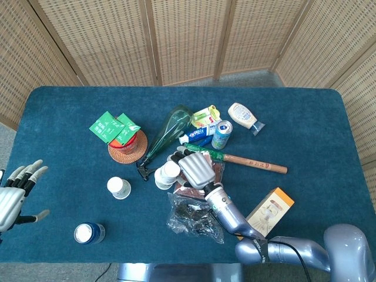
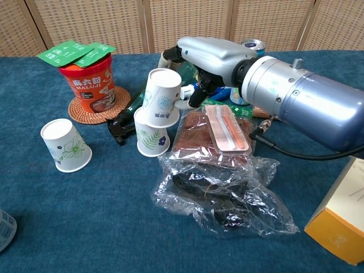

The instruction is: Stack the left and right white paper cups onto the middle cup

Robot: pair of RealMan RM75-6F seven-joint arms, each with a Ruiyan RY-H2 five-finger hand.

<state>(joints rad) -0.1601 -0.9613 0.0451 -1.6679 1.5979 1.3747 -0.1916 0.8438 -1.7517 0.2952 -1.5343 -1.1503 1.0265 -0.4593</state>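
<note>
Chest view: the right cup was gripped upside down by the right hand, fingers wrapped round its far side, seated askew on the middle cup. Its long axis leaned right off vertical, base uppermost. The left cup stood apart on the bench (nearer the left hand, held empty, fingers spread).

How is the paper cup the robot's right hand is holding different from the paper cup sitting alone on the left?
The held cup sits tilted on top of the middle cup, gripped by the right hand; the lone left cup rests on the table, untouched. The held cup's print looks bluish, the lone cup's a pale flower outline. Both are white, upside-down paper cups.
</note>
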